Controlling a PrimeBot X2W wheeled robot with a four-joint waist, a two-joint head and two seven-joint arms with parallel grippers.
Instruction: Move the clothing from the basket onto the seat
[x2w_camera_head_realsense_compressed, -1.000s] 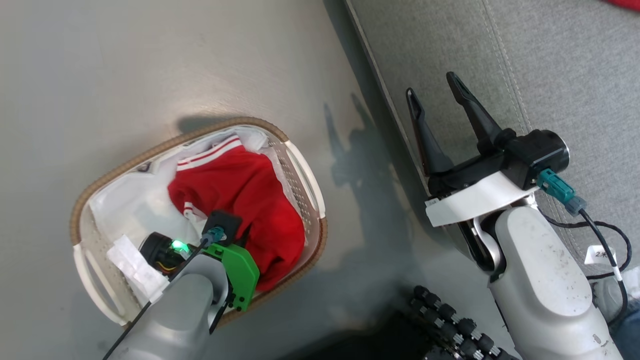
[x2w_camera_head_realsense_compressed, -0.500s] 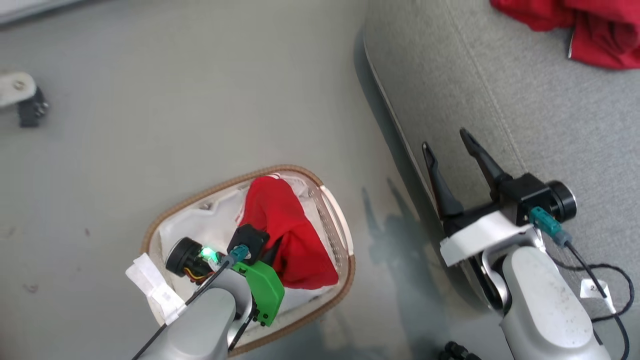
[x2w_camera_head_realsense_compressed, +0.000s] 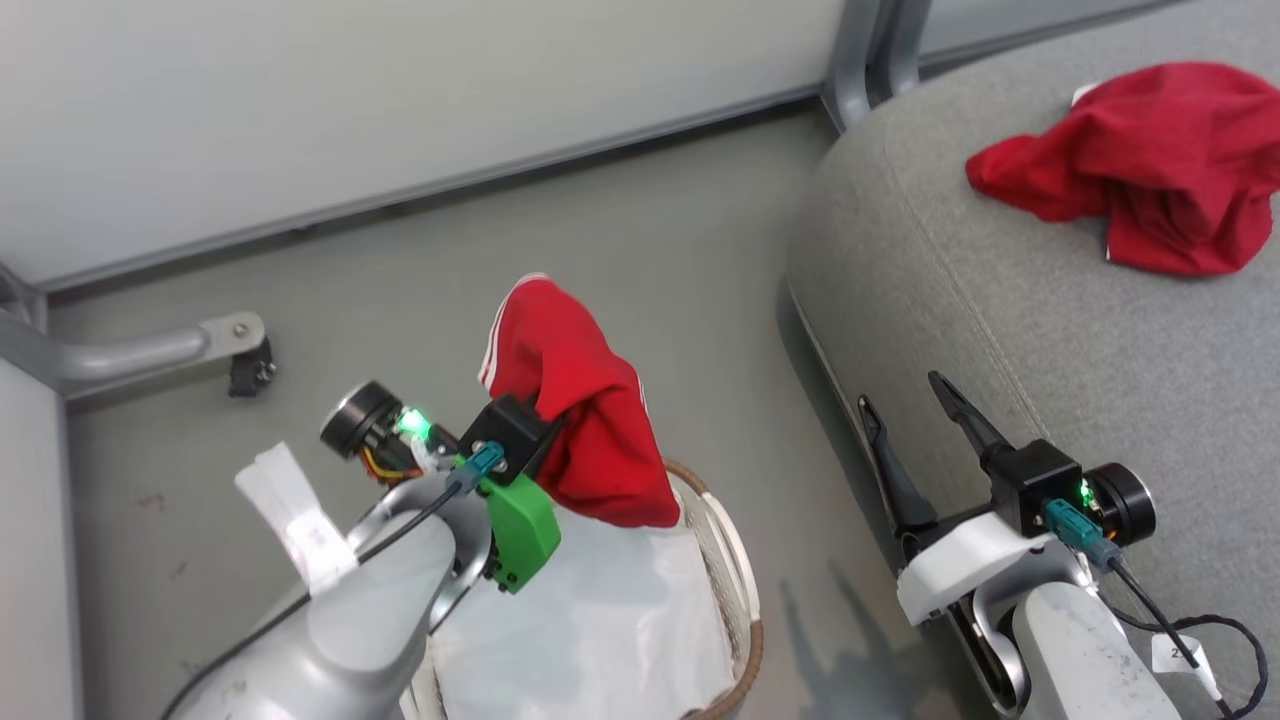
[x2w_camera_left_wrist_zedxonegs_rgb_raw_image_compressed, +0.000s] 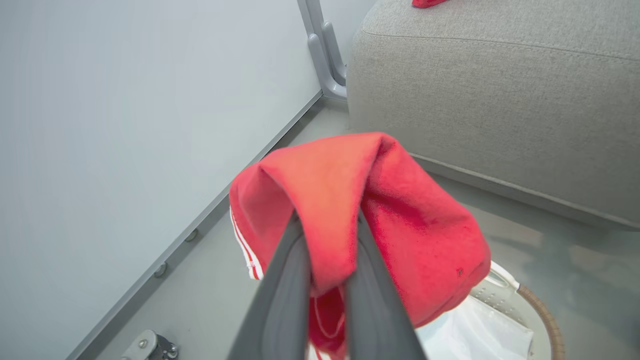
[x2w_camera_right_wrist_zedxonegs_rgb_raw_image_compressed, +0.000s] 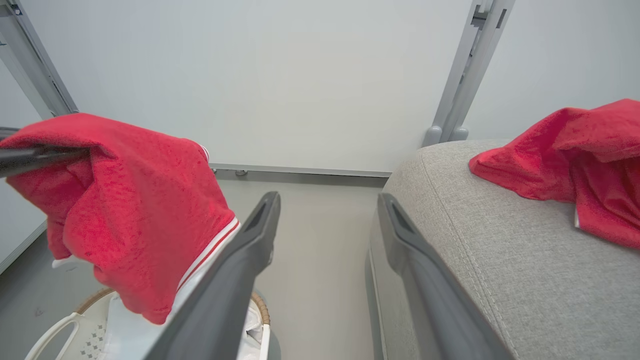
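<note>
Left pincer (x2w_camera_left_wrist_zedxonegs_rgb_raw_image_compressed: 327, 240) is pressed together on a red piece of the clothing (x2w_camera_head_realsense_compressed: 590, 440), which hangs above the basket (x2w_camera_head_realsense_compressed: 745, 640). The seat (x2w_camera_head_realsense_compressed: 1000, 300) lies to its right, across a strip of floor (x2w_camera_head_realsense_compressed: 650, 240); the right pincer (x2w_camera_head_realsense_compressed: 900, 390), spread and empty, hovers beside the seat's edge.

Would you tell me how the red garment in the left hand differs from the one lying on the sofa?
The held garment hangs from the shut left hand above the basket; the sofa garment lies crumpled on the sofa, untouched. The held garment shows striped white trim; the sofa garment looks nearly plain. Both are bright red fabric.
</note>
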